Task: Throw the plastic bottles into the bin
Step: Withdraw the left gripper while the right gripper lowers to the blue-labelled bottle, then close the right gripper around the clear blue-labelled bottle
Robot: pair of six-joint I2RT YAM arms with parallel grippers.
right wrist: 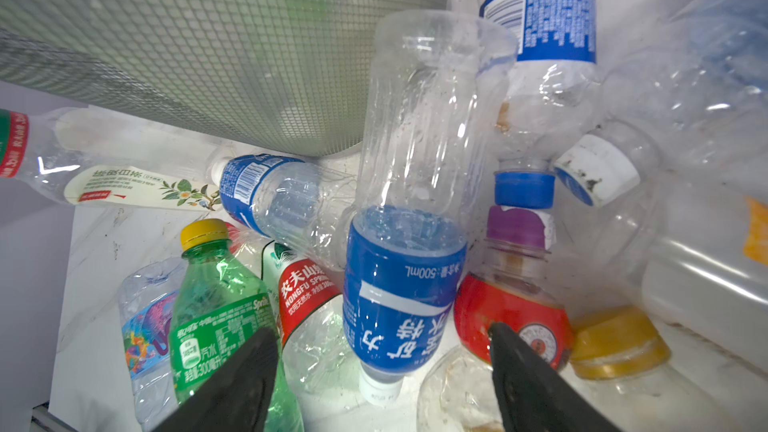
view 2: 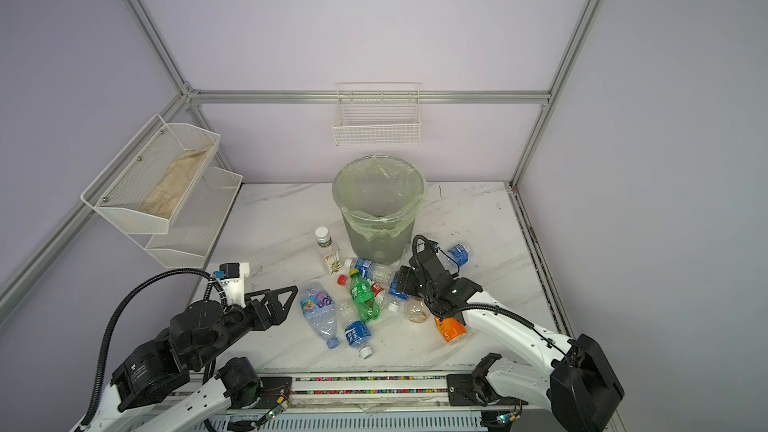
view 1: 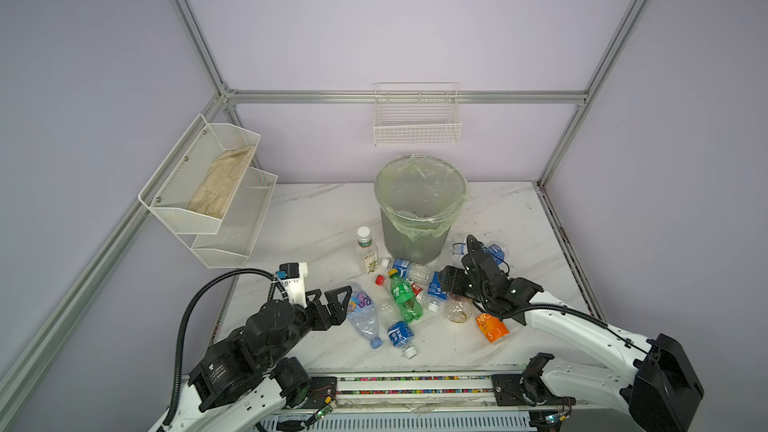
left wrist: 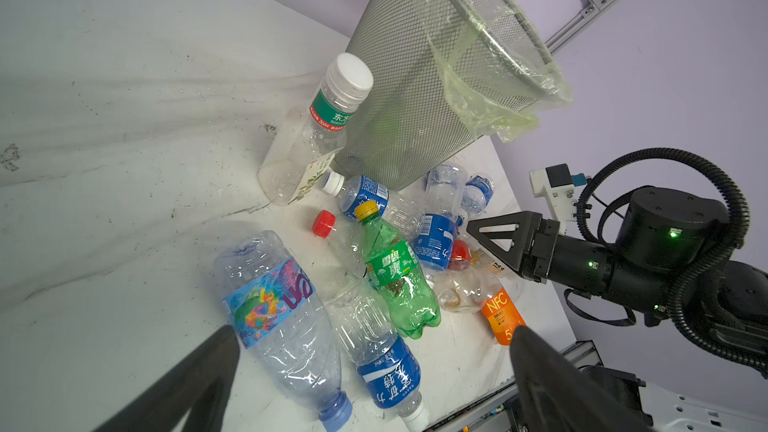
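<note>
In both top views the bin (view 1: pixel 415 238) at mid-frame reads as plain translucent grey on the marbled worktop (view 1: pixel 316 209); the left wrist view reveals fine wire mesh under its crinkled green liner (left wrist: pixel 490 114). Crumpled clear plastic bottles (view 1: pixel 399 297) lie strewn just below it. The left hand (view 1: pixel 336 290) is released, spread wide. The right wrist view shows the right hand (right wrist: pixel 382 330) straddling a blue-labelled bottle (right wrist: pixel 399 297), parted either side, not touching.

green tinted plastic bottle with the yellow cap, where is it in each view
Both top views: green-tinted plastic bottle lies mid-pile, in front of the round grey mesh bin.
Left wrist: bottle mid-picture, yellow cap towards bin.
Right wrist: bottle beside a red-labelled clear bottle.
Shared landmark: the bin, beyond its cap.
</note>
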